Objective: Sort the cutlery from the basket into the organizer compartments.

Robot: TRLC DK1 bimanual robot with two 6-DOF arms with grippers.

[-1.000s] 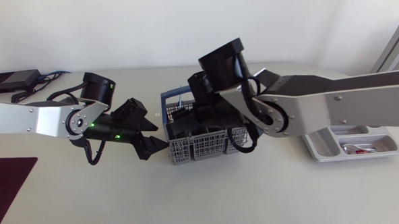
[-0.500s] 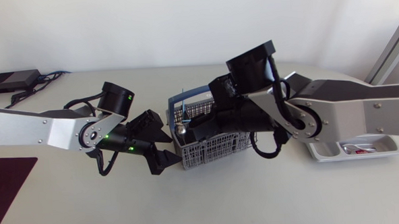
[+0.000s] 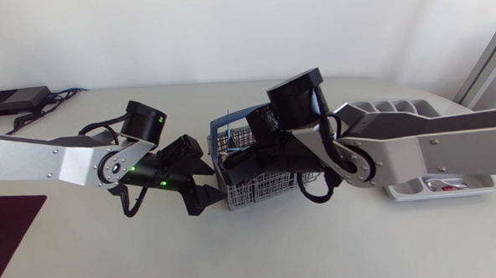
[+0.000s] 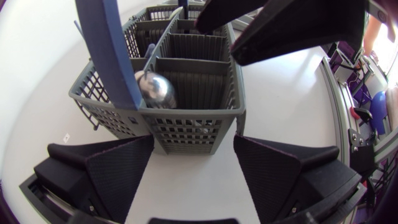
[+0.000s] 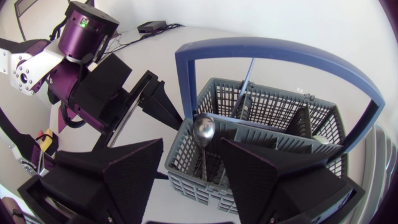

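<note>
the basket [image 3: 255, 187] is grey plastic, full of little holes, with one big blue handle [image 5: 273, 47]. it sits in the middle of the table. one shiny spoon [image 5: 203, 129] stands in a corner box, round end up. the left gripper [image 4: 194, 142] is at the basket's end, fingers spread wide. the right gripper [image 5: 193, 147] hangs over the spoon, fingers spread too. one grey organizer [image 3: 398, 186] sits near the basket.

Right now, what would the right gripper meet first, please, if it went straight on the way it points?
Probably the spoon, standing bowl-up in a corner compartment of the basket, ahead between the fingers of the open right gripper; depth is unclear, so the basket rim might come first.
</note>
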